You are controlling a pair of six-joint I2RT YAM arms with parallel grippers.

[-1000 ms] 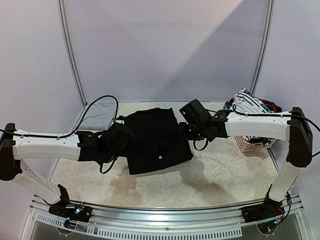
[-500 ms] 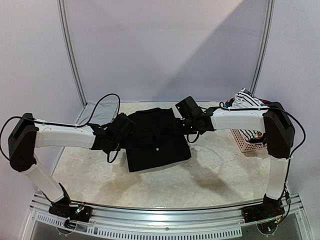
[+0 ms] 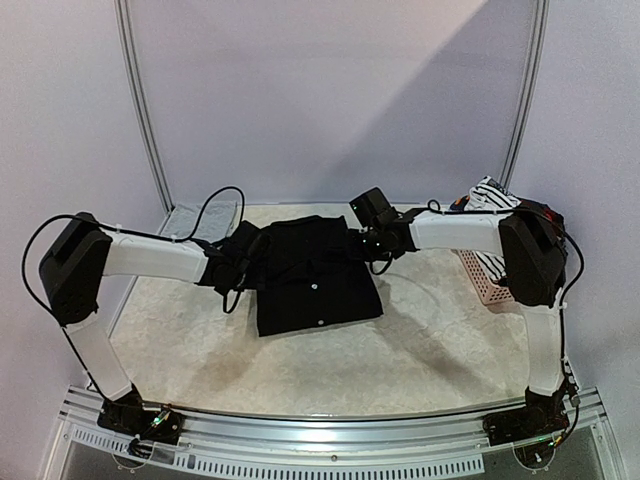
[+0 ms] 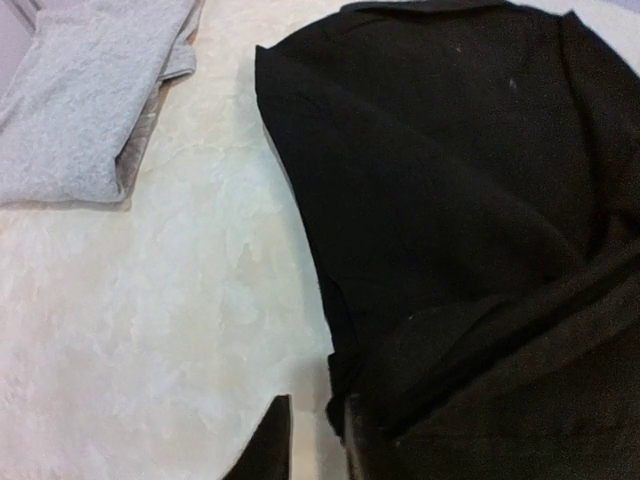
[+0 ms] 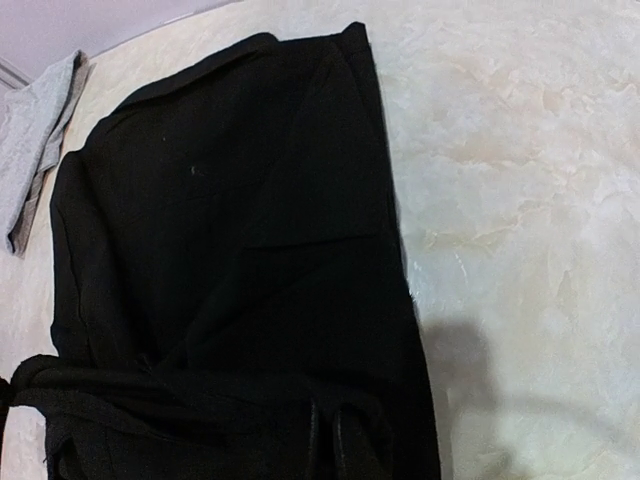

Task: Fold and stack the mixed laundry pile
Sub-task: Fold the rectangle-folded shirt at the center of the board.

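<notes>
The black shirt lies folded in the middle of the table, filling much of both wrist views (image 4: 470, 230) (image 5: 240, 260). My left gripper (image 3: 240, 262) sits low at the shirt's left edge. Its jaws (image 4: 310, 440) are slightly open with bare table showing in the gap, and the black cloth lies against the right finger (image 4: 355, 445). My right gripper (image 3: 368, 240) is at the shirt's back right, where its fingertips (image 5: 328, 440) are pinched together in a bunched fold of the black cloth. Light grey trousers (image 3: 195, 222) lie folded at the back left.
A pink perforated basket (image 3: 485, 280) stands at the right edge, holding a white black-striped piece (image 3: 492, 198) and red and blue bits. The grey trousers (image 4: 90, 100) lie just left of the black shirt. Metal frame posts rise at both back corners.
Both arms have reached farther back, carrying the black cloth over onto itself, so it now lies flatter. My left jaws have parted a little.
</notes>
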